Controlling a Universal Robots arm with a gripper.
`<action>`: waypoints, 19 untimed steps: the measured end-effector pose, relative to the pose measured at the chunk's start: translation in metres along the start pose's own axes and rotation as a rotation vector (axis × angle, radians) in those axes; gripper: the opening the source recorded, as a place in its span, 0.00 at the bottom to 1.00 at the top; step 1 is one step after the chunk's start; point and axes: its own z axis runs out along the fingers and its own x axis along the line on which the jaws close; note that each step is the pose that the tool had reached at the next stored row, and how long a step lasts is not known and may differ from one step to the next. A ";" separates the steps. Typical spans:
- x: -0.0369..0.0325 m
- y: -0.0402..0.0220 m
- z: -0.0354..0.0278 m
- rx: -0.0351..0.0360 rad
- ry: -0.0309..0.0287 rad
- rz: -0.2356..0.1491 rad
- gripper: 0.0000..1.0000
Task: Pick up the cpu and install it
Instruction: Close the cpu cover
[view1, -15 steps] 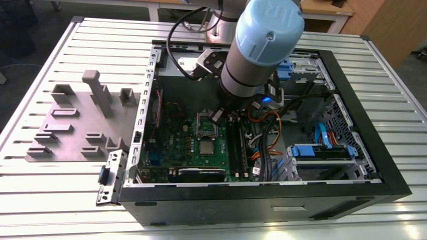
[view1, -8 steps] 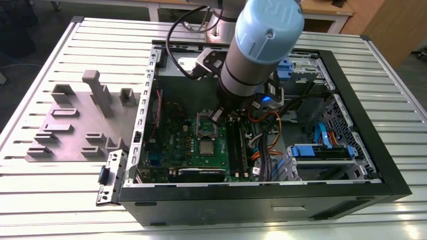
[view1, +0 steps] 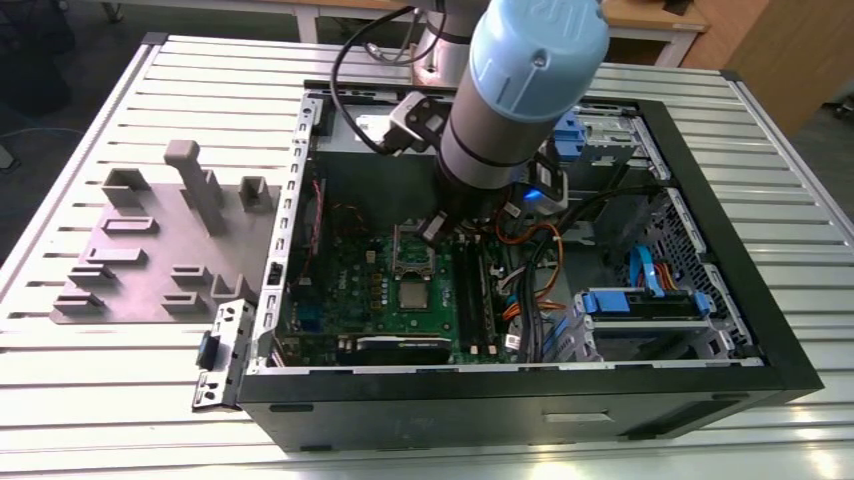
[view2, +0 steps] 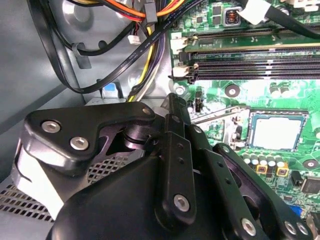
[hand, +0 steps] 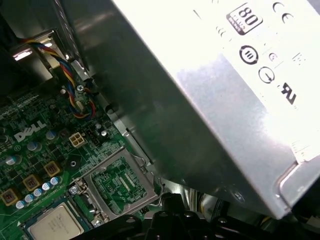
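Note:
The cpu (view1: 416, 296), a small silver square with a pale rim, lies flat in the socket on the green motherboard (view1: 354, 290) inside the open computer case. Both wrist views show the cpu (view2: 278, 131) (hand: 55, 226) from close up. Just beyond it, the shiny socket frame (hand: 117, 182) (view1: 416, 256) stands swung up. My black gripper (view1: 443, 228) (view2: 172, 106) (hand: 172, 216) hangs low in the case, over the board beside the raised frame. It is apart from the cpu and does not touch it.
A grey plate with slotted blocks (view1: 160, 250) lies on the table at the exterior view's left. The silver power supply (hand: 225, 100) stands close beside the gripper. Black memory slots (view2: 255, 55), loose cables (view2: 125, 30) and blue drive bays (view1: 641, 300) crowd the case.

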 end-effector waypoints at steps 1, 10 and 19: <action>-0.0001 0.0003 -0.0008 0.0000 0.0000 0.000 0.11; -0.0004 0.0020 -0.0052 0.0003 0.0005 0.000 0.11; -0.0005 0.0035 -0.0084 0.0006 0.0008 0.000 0.11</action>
